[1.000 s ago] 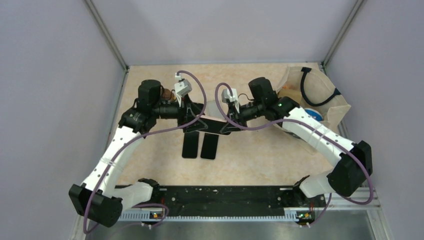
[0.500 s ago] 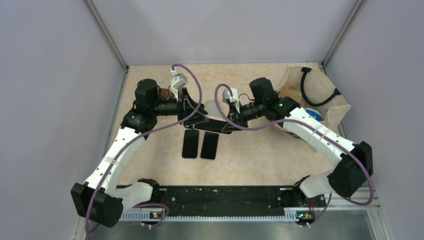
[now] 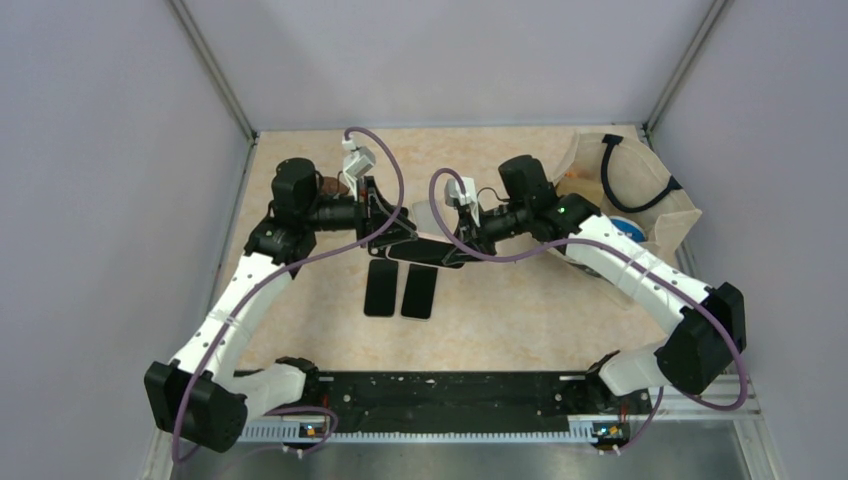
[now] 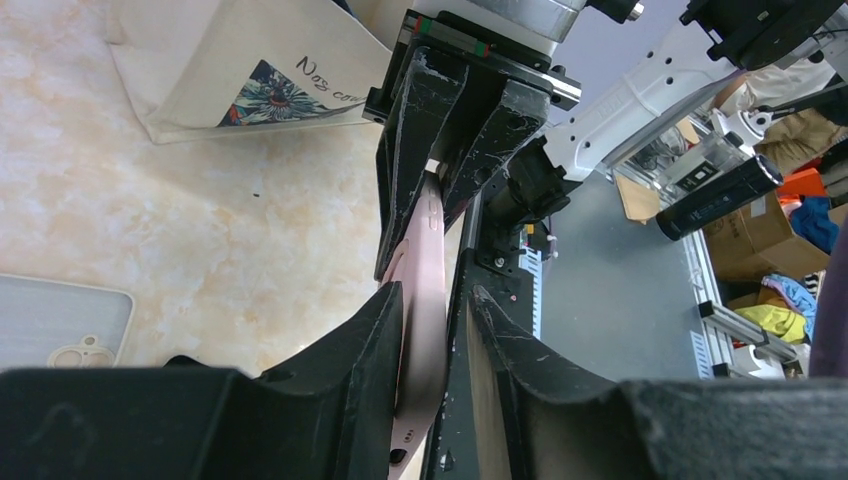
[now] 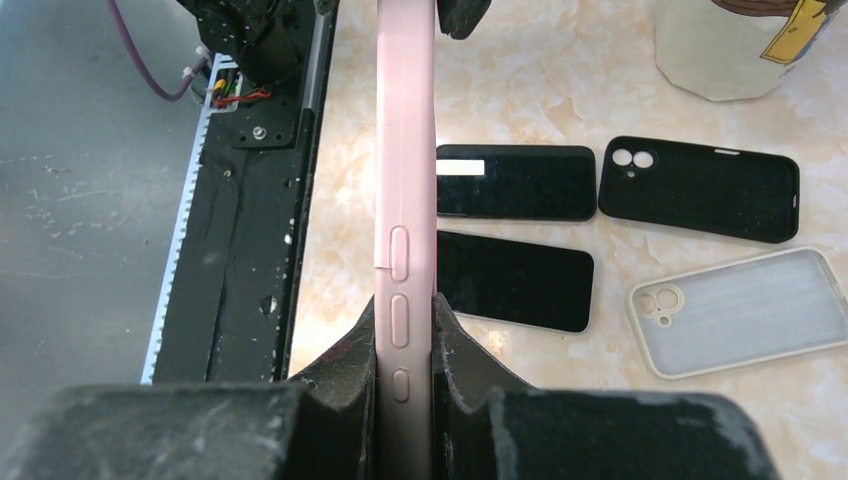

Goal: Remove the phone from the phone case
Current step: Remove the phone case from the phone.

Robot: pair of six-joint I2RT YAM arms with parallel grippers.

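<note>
Right gripper is clamping the pink-cased phone mid-air; left gripper is narrowly bracketing its left end, grip unclear.

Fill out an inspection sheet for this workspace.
Surface: beige marbled table.
Job's things: pink-cased phone held above the table between both grippers, phone not yet out.
Clutter: two black phones, black case, clear case, tote bag.
Grippers: right gripper clamped on the phone; left gripper part open around its other end.
Cables: purple cables loop over both wrists.
Surroundings: grey walls.
</note>
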